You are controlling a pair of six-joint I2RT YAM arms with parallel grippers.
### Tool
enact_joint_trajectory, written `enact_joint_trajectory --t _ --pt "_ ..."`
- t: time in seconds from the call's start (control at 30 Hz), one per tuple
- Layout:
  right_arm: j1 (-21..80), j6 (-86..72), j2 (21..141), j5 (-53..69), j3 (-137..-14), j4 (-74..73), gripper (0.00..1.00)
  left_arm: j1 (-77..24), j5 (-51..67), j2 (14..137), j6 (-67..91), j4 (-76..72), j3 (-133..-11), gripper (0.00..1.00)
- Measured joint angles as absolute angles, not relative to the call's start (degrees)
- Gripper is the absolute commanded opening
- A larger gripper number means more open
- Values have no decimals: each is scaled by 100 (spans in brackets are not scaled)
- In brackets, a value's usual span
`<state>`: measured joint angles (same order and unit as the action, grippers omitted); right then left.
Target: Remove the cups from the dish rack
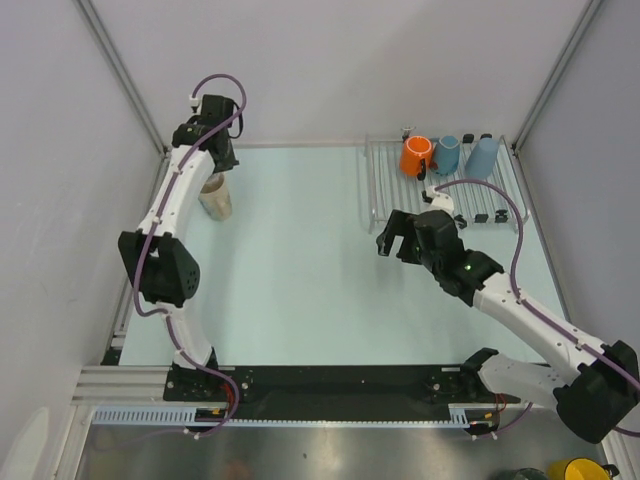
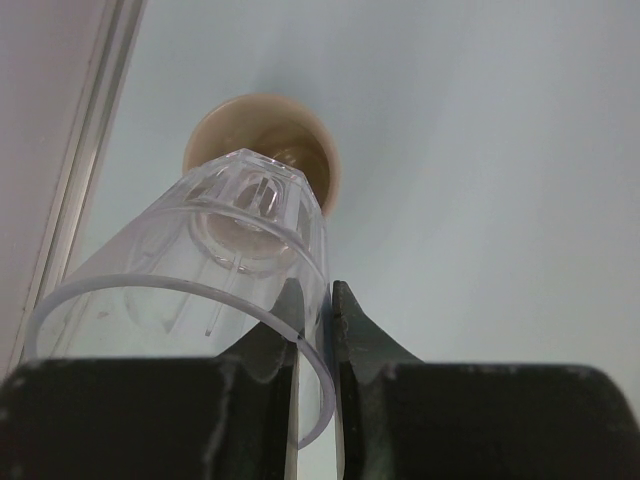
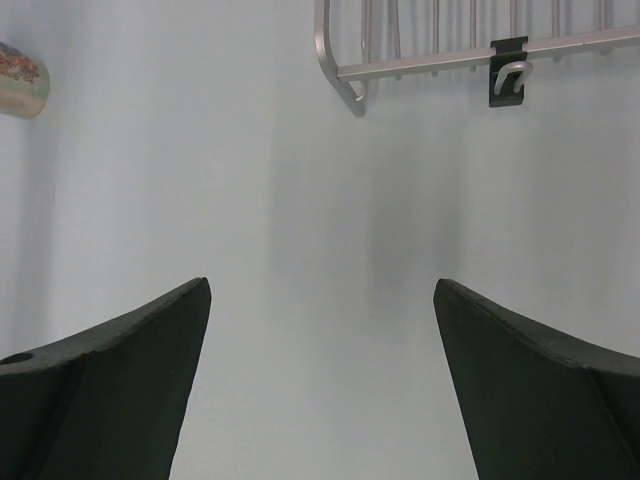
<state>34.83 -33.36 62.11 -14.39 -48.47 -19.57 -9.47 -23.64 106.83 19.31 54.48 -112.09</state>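
Clear plastic cup is pinched at its rim by left gripper, beige round tumbler just beyond. Right gripper is spread wide, empty. Orange mug, teal mug and light-blue cup are left in metal-rod dish rack ahead of it.

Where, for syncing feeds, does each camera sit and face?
Top external: above, behind the bases, looking down at the table; left arm, right arm show.
Left wrist: on the left gripper, facing the beige tumbler past its pinched clear cup; fingers show.
Right wrist: on the open right gripper, facing the dish rack; fingers show.
Shared: top and right wrist see the dish rack.
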Motion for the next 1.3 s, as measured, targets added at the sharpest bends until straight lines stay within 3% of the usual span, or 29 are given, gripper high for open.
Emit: enact_joint_trajectory --t 1.0,1.13,1.3 --pt "3465 -3236 6506 -1498 -4877 -1944 100 -502 -1837 12195 1946 5815 -12162 0" --pt "3459 -3236 6517 -1496 -4877 -1942 100 -451 -1756 12239 1953 5800 -12162 20" --pt "3450 -3238 6552 -1474 -4877 -1940 100 -392 -1732 12250 1999 5798 -12164 34"
